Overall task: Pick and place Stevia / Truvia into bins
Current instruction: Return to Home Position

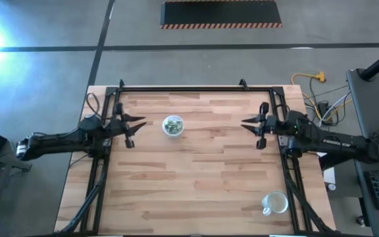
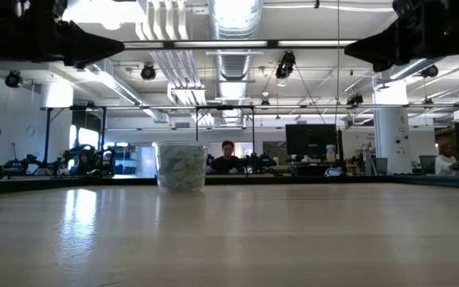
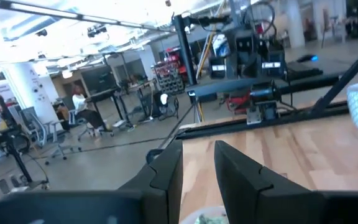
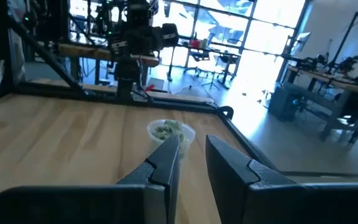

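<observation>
One bin (image 1: 172, 125), a translucent cup filled with pale green and white Stevia / Truvia sachets, stands upright on its base left of the table's middle; it also shows in the low view (image 2: 181, 166) and the right wrist view (image 4: 169, 132). My left gripper (image 1: 141, 122) hovers just left of it, pointing level toward the table's right, its fingers apart with nothing between them (image 3: 197, 180). My right gripper (image 1: 245, 123) hovers farther off on the cup's right, facing it, also slightly open and empty (image 4: 192, 167). A second bin (image 1: 275, 203) rests near the table's near right corner.
A black frame (image 1: 196, 89) runs along the table's far edge and down both sides, where the arms are mounted. Bare wood lies between the cup and the right gripper and across most of the near half of the table. People sit at desks in the room beyond the table.
</observation>
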Robot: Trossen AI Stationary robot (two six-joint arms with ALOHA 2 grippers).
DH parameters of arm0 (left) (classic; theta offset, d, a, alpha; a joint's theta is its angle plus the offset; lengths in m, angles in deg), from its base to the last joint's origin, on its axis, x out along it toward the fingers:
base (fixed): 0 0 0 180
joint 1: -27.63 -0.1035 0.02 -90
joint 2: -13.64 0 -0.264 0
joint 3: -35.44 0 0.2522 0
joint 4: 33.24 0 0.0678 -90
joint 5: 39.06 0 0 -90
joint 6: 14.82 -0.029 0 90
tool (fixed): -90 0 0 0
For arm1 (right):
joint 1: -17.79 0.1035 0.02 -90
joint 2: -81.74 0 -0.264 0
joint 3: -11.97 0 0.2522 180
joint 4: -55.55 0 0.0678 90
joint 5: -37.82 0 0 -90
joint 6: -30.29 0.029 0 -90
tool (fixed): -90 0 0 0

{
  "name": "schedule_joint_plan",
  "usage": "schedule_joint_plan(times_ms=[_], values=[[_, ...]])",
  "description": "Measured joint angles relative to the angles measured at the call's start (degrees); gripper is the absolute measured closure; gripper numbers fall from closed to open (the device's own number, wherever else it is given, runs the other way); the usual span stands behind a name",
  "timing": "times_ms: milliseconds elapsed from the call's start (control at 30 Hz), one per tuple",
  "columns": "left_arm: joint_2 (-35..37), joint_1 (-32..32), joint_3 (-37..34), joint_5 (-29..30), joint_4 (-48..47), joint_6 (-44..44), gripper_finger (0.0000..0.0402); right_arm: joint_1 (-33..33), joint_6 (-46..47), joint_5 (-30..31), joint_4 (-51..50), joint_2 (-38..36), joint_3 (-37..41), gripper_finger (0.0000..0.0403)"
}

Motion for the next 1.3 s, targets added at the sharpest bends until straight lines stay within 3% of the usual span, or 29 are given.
schedule_joint_plan(times_ms=[300,467,833,1067,1300], values=[[10.5,0.0,-5.0,-0.2,-4.5,6.1,0.0326,0.0,7.2,-0.6,10.4,-5.3,9.7,0.0335],[12.8,0.1,-6.4,-2.8,-4.7,7.9,0.0326,0.8,7.5,-4.6,18.0,-5.6,14.1,0.0335],[14.7,0.1,-10.3,-3.7,-6.2,11.1,0.0326,7.6,6.8,-4.9,15.8,-5.1,14.3,0.0335],[14.7,0.2,-10.3,-8.3,-8.7,12.3,0.0326,13.1,4.6,-2.9,14.8,-4.3,14.3,0.0335],[15.3,0.1,-10.4,-8.3,-9.7,11.8,0.0326,13.7,3.4,0.1,13.6,-7.4,14.3,0.0335]])
